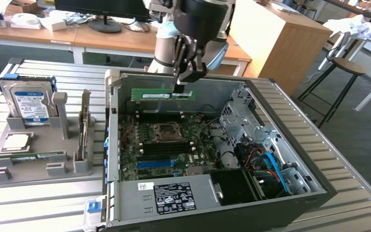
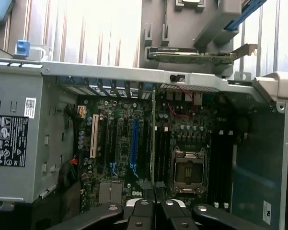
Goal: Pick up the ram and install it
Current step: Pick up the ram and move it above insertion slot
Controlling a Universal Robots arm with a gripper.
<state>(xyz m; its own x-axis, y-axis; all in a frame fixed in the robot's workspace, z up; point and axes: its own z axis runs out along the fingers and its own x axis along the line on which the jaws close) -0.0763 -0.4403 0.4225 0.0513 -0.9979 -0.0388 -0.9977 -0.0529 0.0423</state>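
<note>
The ram (image 1: 153, 94), a narrow green board with a pale sticker, hangs level in the air over the far side of the open computer case (image 1: 111, 121). My gripper (image 1: 181, 89) is shut on the end of its top edge towards the exterior view's right. Beneath it lies the motherboard (image 1: 172, 154) with the processor socket (image 1: 166, 129) and dark memory slots beside it. In the wrist view the ram (image 2: 153, 139) appears edge-on as a thin line running out from my gripper (image 2: 155, 205), lined up near the slots (image 2: 162, 153) next to the socket (image 2: 187, 172).
On the exterior view's left, a grey holder (image 1: 44, 169) carries a hard drive (image 1: 31, 104), a square processor chip (image 1: 16, 141), an upright card (image 1: 84, 130) and a flat green stick (image 1: 37, 156). The power supply (image 1: 166, 195) and cables (image 1: 269, 164) fill the case's near side.
</note>
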